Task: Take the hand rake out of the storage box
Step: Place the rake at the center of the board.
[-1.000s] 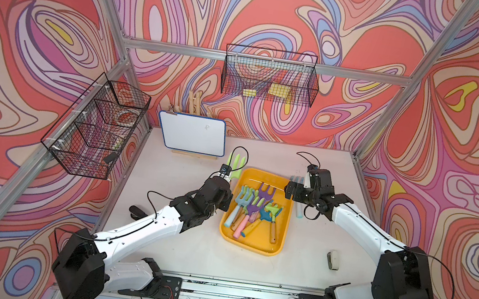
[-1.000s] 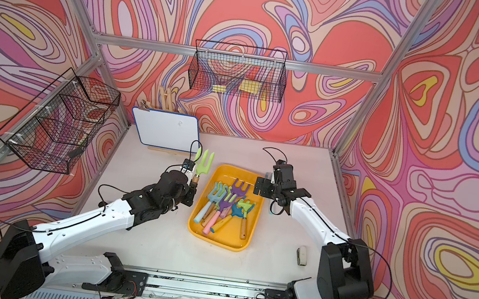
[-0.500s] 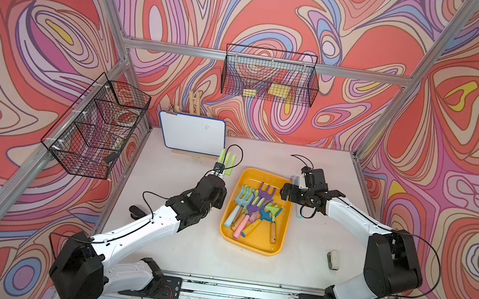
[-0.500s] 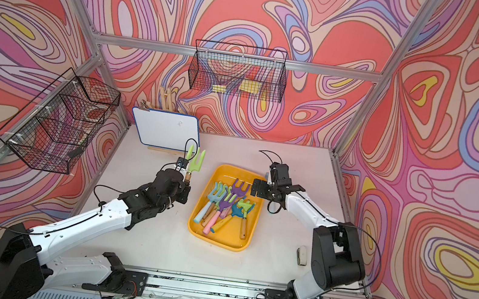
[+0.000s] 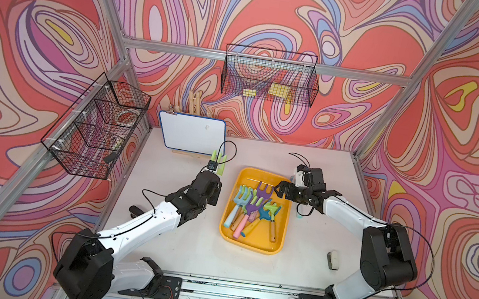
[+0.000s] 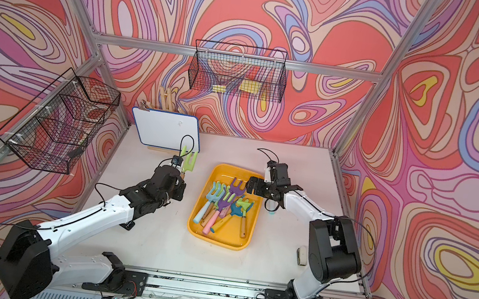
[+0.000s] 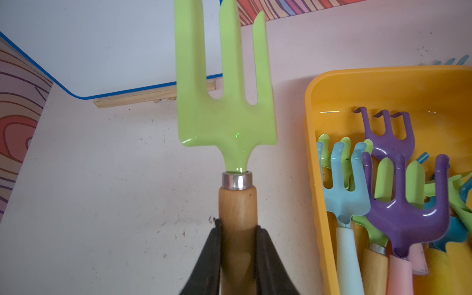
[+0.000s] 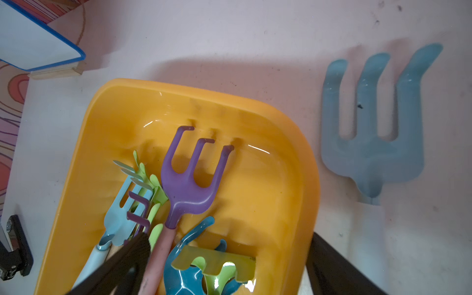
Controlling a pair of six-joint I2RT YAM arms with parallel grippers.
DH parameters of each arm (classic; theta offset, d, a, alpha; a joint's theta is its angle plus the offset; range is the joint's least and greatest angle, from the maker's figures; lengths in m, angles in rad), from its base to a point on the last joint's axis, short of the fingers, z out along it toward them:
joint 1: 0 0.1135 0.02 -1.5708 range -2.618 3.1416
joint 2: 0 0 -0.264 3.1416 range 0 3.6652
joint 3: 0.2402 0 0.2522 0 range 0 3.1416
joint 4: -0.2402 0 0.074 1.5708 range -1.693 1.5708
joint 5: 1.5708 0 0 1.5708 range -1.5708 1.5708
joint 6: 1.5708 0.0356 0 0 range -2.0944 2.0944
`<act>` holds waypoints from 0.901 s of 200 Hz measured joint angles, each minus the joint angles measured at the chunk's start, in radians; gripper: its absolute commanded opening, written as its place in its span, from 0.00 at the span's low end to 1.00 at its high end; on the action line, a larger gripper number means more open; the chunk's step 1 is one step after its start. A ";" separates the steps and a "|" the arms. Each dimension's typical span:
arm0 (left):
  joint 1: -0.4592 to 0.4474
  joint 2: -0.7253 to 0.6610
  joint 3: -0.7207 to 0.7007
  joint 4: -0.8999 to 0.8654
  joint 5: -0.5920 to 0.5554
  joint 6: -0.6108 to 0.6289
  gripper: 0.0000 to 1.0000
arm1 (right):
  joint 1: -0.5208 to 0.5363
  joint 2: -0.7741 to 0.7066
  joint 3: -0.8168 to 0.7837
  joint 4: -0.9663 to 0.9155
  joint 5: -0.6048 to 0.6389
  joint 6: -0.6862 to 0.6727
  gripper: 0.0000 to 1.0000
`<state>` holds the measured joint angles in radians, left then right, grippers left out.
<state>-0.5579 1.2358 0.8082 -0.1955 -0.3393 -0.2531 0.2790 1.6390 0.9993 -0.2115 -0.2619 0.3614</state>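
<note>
Basically the take-out step looks near done. The left pincer (image 7: pixel 237 227) is clamped on the wooden handle of the green hand rake (image 7: pixel 227 120), held just beside the storage box (image 5: pixel 255 176) and outside its rim. The right pincer (image 5: pixel 280 188) is spread wide and empty over the box's far end, near the purple rake (image 8: pixel 190 184). A blue fork (image 8: pixel 370 153) lies beside the box. Next, probably: lower the green rake onto bare worktop (image 5: pixel 200 262) clear of the box, then let go.
</note>
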 measured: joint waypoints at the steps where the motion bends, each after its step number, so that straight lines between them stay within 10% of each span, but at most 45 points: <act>1: 0.001 0.000 0.000 0.000 0.000 0.000 0.08 | 0.000 0.000 0.000 0.002 -0.001 0.000 0.98; 159: 0.147 0.164 0.037 -0.017 0.101 -0.012 0.09 | 0.003 0.004 -0.045 0.139 -0.157 0.011 0.98; 180: 0.147 0.170 0.083 -0.042 0.110 -0.012 0.21 | 0.004 -0.037 -0.076 0.137 -0.123 0.012 0.98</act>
<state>-0.4107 1.4055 0.8909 -0.2371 -0.2295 -0.2653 0.2832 1.6024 0.9237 -0.0750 -0.3847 0.3737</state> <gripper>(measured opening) 0.115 0.983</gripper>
